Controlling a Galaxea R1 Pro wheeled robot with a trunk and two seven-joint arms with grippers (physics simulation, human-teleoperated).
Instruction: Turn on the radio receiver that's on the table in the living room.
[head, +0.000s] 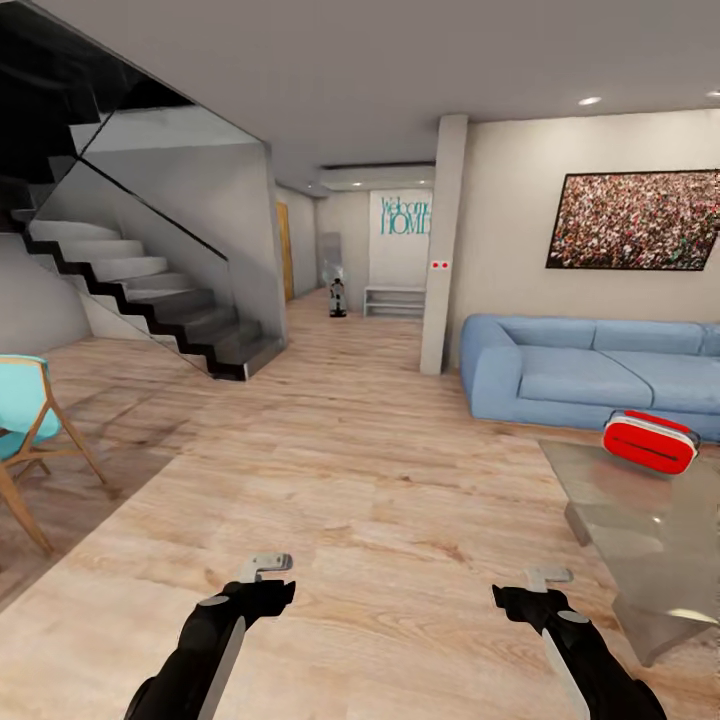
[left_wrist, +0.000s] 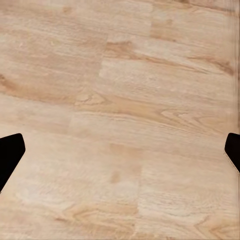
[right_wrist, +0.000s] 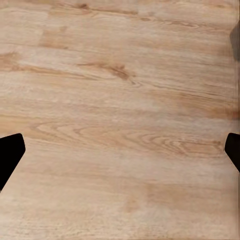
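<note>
The red radio receiver (head: 650, 441) with white trim lies on the far-left part of the glossy glass table (head: 640, 515), at the right of the head view, in front of the blue sofa (head: 590, 370). My left gripper (head: 265, 567) and right gripper (head: 548, 578) hang low over the light wood floor, well short of the table. In the left wrist view the left gripper (left_wrist: 120, 150) is open, its dark fingertips (left_wrist: 10, 152) far apart above bare floor. The right gripper (right_wrist: 120, 150) is open too, with nothing between its fingertips (right_wrist: 10, 152).
A staircase (head: 140, 300) climbs at the left, and a turquoise chair (head: 30, 430) with wooden legs stands at the left edge. A pillar (head: 440, 250) rises left of the sofa. A crowd picture (head: 635, 220) hangs on the wall. Wood floor (head: 350, 470) stretches ahead.
</note>
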